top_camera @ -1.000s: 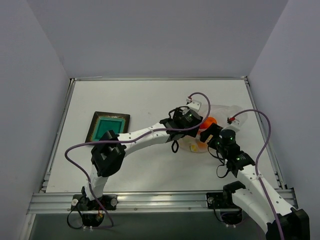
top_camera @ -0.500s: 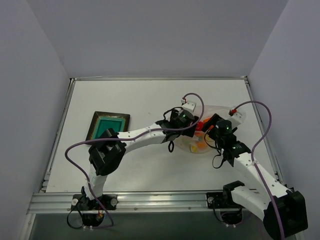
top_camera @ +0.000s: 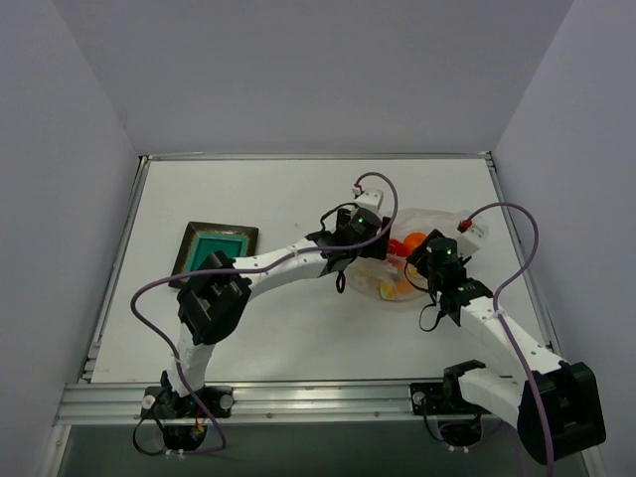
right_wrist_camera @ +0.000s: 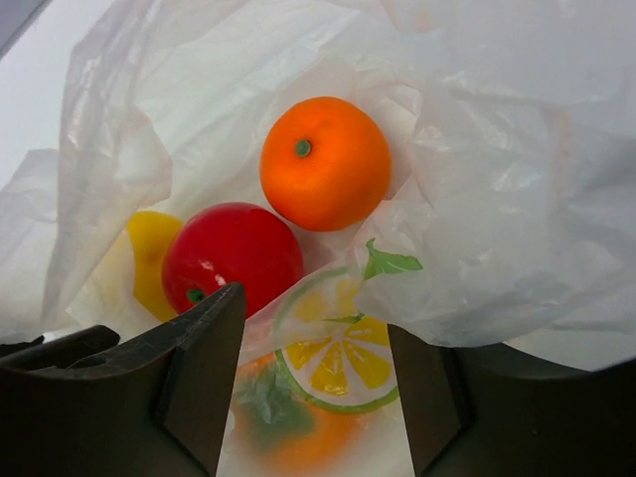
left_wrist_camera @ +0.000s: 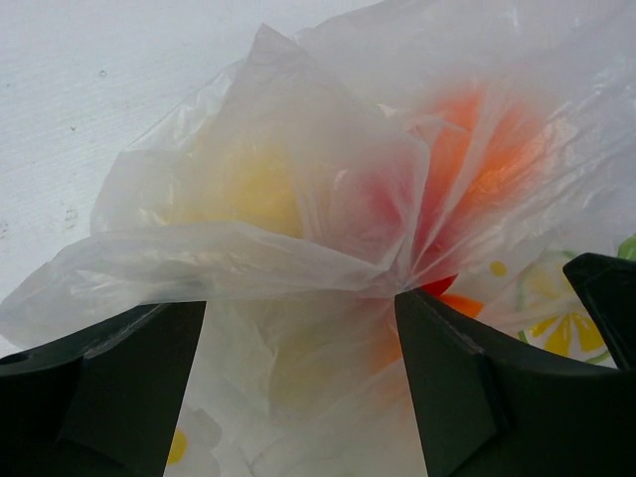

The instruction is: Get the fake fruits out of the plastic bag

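Plastic film is your trouble here: the plastic bag (top_camera: 449,221) lies crumpled on the table (top_camera: 278,328) toward its right side, between both arms. The orange fruit (right_wrist_camera: 325,162), red fruit (right_wrist_camera: 232,256) and yellow fruit (right_wrist_camera: 147,260) sit inside it, bunched close with loose folds around them. If you close on a fruit with film caught over it, the glossy skin will likely slip out of the pinch, or the whole bag will lift and drag with it. A tug on the wrong fold could also roll the fruits deeper in or spill them across the table. Both wrists are crowded over the same spot, so a careless reach risks a knock between them. Your left gripper (left_wrist_camera: 298,333) is spread wide and holds nothing; a ridge of film runs between its fingers, the fruits only coloured blurs beyond. Your right gripper (right_wrist_camera: 313,328) is about half open, closing, and empty, just short of the red fruit.
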{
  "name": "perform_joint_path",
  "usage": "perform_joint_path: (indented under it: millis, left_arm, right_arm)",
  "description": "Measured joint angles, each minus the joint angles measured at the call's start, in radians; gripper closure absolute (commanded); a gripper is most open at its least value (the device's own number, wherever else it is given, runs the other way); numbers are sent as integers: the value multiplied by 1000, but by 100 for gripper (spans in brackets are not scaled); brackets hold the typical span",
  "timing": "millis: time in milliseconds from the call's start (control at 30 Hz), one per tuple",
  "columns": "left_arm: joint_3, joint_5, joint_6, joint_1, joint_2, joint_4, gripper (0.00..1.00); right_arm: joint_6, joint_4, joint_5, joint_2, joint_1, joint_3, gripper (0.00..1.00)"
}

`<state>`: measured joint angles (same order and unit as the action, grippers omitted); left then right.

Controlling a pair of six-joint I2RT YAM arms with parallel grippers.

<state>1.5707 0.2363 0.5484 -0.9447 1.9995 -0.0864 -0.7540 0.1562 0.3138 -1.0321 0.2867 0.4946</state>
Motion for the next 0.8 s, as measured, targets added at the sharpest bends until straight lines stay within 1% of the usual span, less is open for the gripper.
perform_joint_path:
  millis: [100, 133, 200, 233, 267, 300, 333, 400, 433, 500, 533, 667, 800]
  left_arm:
    - [19, -11, 14, 12, 29, 4, 25]
    - [32, -20, 18, 18, 47, 4, 25]
    - [60, -35, 28, 26, 81, 3, 26]
    - [74, -43, 32, 29, 100, 2, 27]
    - [87, -52, 35, 32, 117, 3, 29]
    - [95, -57, 37, 34, 132, 3, 36]
    - [97, -62, 44, 37, 142, 3, 43]
    - [101, -68, 50, 43, 147, 6, 59]
    - [101, -70, 51, 46, 147, 6, 73]
    - [101, -72, 52, 55, 147, 10, 87]
    - [101, -74, 51, 59, 147, 10, 97]
    - [101, -76, 47, 87, 146, 13, 98]
    - [76, -98, 55, 125, 133, 58, 98]
  right_arm:
    - [4, 11, -2, -16, -5, -15, 51]
    - [9, 13, -6, -16, -6, -24, 57]
    - [21, 13, -13, -18, -7, -30, 65]
    - [24, 15, -18, -19, -8, -30, 72]
    - [31, 18, -24, -21, -11, -30, 74]
    - [33, 20, -29, -21, -11, -30, 77]
    - [38, 21, -34, -23, -12, -30, 88]
    - [51, 22, -45, -23, -12, -34, 98]
    - [51, 22, -50, -23, -12, -37, 100]
    - [54, 20, -59, -18, -12, -47, 100]
    - [56, 19, -63, -11, -12, -54, 100]
    - [67, -18, -89, 63, -12, -85, 100]
    - [68, -89, -121, 226, -11, -105, 100]
